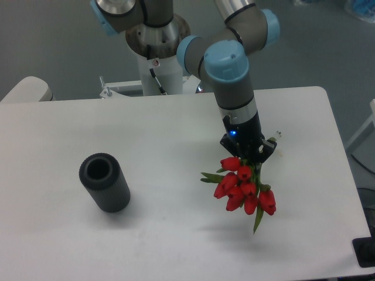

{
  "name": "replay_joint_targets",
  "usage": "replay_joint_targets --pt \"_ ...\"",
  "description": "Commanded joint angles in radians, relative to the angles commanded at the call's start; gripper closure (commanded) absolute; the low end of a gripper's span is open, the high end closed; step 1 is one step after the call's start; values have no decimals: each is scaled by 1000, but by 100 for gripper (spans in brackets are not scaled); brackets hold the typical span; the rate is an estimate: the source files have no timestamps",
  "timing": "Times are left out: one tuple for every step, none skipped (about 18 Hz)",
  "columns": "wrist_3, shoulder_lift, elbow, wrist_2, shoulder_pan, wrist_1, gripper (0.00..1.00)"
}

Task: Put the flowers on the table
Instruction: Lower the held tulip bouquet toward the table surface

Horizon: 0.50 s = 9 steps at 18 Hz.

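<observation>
The flowers [245, 188], a small bunch of red tulips with green leaves, hang below my gripper [249, 155], blossoms pointing toward the camera and down. The gripper is shut on the stems, whose ends stick out past the fingers. The bunch is held above the white table [176, 129] at its right half, and its shadow falls on the tabletop below and left of it.
A dark grey ribbed cylinder vase [104, 182] stands upright on the left part of the table, well apart from the flowers. The arm's base [157, 52] is mounted at the table's far edge. The table's right edge lies close to the bunch.
</observation>
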<state>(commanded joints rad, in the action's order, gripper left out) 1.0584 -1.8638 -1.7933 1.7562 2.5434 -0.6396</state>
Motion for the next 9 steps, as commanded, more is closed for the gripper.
replay_joint_targets --pt "2 -12 -3 5 -12 3 83" --pt "2 -27 -5 8 -17 3 83" --pt "0 -38 -5 11 -28 0 83" --pt "-5 -52 5 14 -38 0 83" --pt "-9 -61 0 14 -43 -2 83" --pt "-9 -71 -5 23 -48 -2 83" --pt "-11 -86 -5 34 -57 1 83" --pt "-11 -100 -5 51 -64 2 83" --pt "-9 -110 -5 71 -71 2 87"
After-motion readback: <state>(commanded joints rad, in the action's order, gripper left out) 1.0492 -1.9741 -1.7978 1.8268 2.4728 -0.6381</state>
